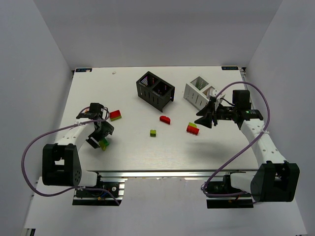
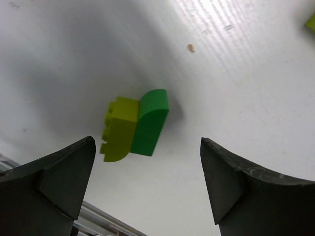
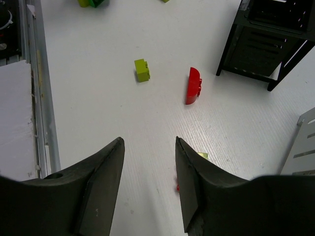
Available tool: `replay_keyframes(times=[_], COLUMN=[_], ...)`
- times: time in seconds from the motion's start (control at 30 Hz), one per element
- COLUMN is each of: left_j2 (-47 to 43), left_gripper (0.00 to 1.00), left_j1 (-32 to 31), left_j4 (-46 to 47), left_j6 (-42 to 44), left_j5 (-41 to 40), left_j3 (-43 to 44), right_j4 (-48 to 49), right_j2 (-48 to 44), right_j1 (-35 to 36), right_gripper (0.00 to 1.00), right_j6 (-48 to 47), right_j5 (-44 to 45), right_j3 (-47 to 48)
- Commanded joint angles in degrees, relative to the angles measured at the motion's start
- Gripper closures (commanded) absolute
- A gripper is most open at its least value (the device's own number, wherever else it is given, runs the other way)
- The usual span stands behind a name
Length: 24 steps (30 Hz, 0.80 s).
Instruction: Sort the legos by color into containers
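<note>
Here the left jaws gape over a green-and-yellow brick [image 2: 135, 129], and the right jaws stand apart, empty.

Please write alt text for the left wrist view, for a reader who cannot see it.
A two-colour brick, lime and green, lies on the white table between the fingers of the wide-open left claw, touching neither. Another lime piece shows at the top right edge.

The top view looks down from high behind the near edge over the whole worktop [image 1: 133, 152]. The left wrist view hangs close above a two-green brick [image 2: 135, 129] — tiny from above. The right wrist view (farther off) faces leftward, sharing the black bin [image 3: 268, 39] and red brick [image 3: 193, 86] with the top view.
</note>
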Motion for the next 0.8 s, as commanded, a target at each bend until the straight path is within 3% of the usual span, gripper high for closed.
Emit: replay_keyframes(times=[0.0, 0.4, 0.57, 0.67, 0.77], left_j2=[0.33, 1.75, -2.38, -6.77, -11.51], left_gripper=[0.05, 0.24, 0.6, 0.73, 0.75], left_j1=[1.22, 2.19, 2.19, 1.84, -0.87], left_j4=[4.8, 8.06, 11.83, 17.45, 23.08], left_j6=[0.85, 2.17, 3.31, 2.26, -1.6], left_j5=[3.95, 6.33, 15.62, 25.62, 31.45], left_j3=[-0.94, -3.94, -4.28, -5.6, -5.87], right_j4=[0.41, -0.99, -2.05, -1.52, 2.24], right_j2=[-1.03, -1.65, -1.65, -1.47, -1.99], right_j1=[-0.15, -0.15, 0.64, 3.36, 8.63], right_gripper=[0.49, 0.49, 0.55, 0.58, 0.62], right_j6=[0.26, -0.53, 0.68, 4.72, 14.35], right_j5=[-2.21, -1.68, -2.91, -3.26, -2.21], right_j3=[0.08, 0.52, 0.34, -0.62, -3.08])
